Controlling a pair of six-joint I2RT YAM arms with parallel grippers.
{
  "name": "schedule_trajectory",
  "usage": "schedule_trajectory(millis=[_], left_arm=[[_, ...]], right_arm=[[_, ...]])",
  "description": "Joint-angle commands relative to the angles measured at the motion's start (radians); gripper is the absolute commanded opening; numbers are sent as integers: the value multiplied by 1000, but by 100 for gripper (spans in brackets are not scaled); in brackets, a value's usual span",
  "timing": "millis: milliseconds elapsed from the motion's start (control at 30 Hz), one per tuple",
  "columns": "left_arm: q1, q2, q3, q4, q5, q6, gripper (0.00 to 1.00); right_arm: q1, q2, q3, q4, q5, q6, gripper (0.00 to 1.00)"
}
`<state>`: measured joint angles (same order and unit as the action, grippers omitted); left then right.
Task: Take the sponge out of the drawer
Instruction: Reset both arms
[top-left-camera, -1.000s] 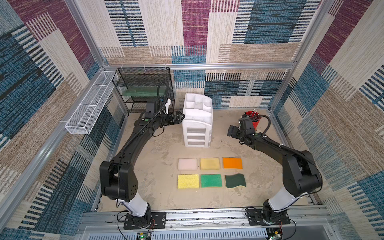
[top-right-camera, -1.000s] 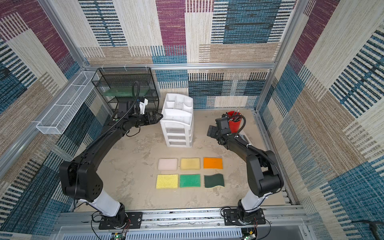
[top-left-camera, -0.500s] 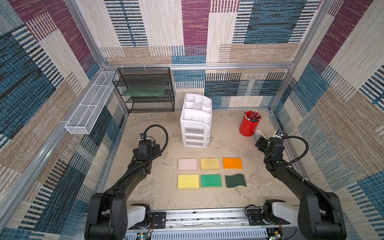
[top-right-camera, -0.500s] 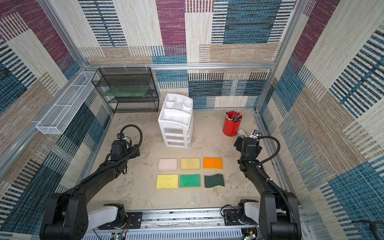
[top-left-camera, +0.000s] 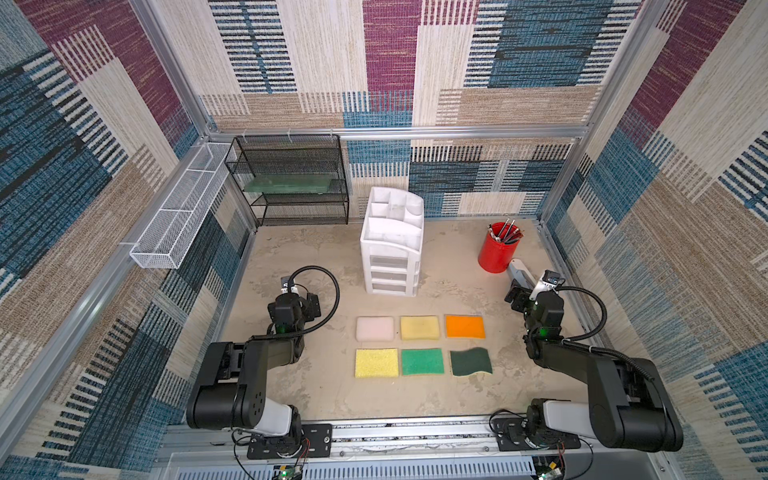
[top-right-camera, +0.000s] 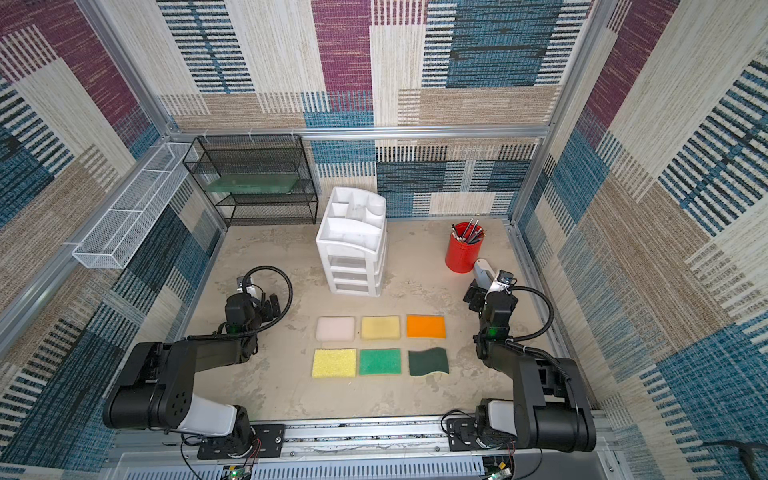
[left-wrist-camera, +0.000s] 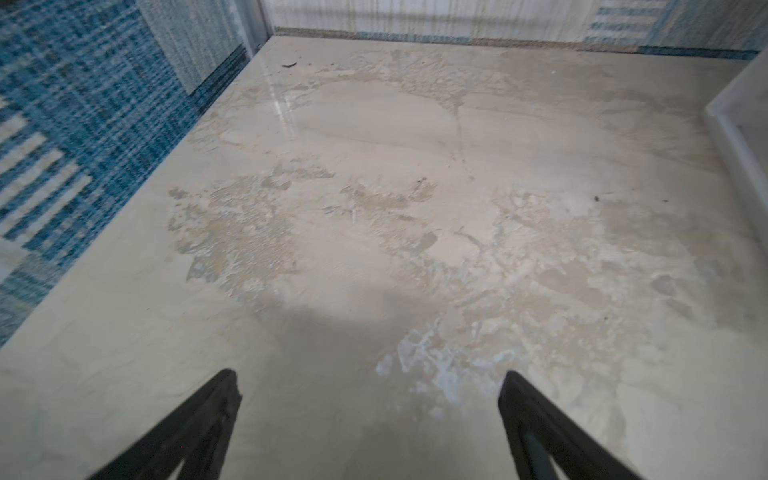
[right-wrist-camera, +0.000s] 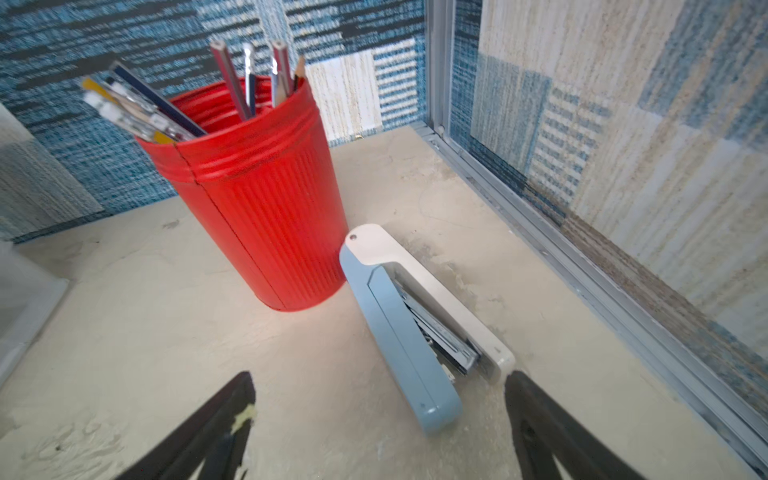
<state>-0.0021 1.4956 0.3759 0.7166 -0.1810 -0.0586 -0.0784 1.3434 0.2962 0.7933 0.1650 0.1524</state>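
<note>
White plastic drawer tower at table's back-centre, all 3 drawers closed, no sponge seen inside. L gripper — jaws wide, empty, over bare table. R gripper wide too, holding nothing, just beside stapler & red pencil cup.

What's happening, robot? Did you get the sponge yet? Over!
Left end effector open, empty. Right end effector open, empty. Drawer tower shut, nudged slightly. Nothing blocking its front.
</note>
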Motion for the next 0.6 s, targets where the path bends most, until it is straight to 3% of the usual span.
schedule_trajectory(millis=[0, 33, 133, 267, 567], left_arm=[[12, 8, 11, 109, 40, 21, 100], [15, 14, 25, 87, 49, 22, 100], [15, 23, 71, 6, 37, 14, 100], [15, 23, 78, -8, 37, 12, 100], [11, 17, 72, -1, 29, 17, 100]], right_arm=[[14, 55, 6, 170, -54, -51, 95], [33, 70, 20, 154, -55, -70, 95], [105, 155, -58, 392, -22, -183, 95], [99, 133, -3, 242, 11, -127, 95], [85, 129, -1, 239, -1, -115, 95]])
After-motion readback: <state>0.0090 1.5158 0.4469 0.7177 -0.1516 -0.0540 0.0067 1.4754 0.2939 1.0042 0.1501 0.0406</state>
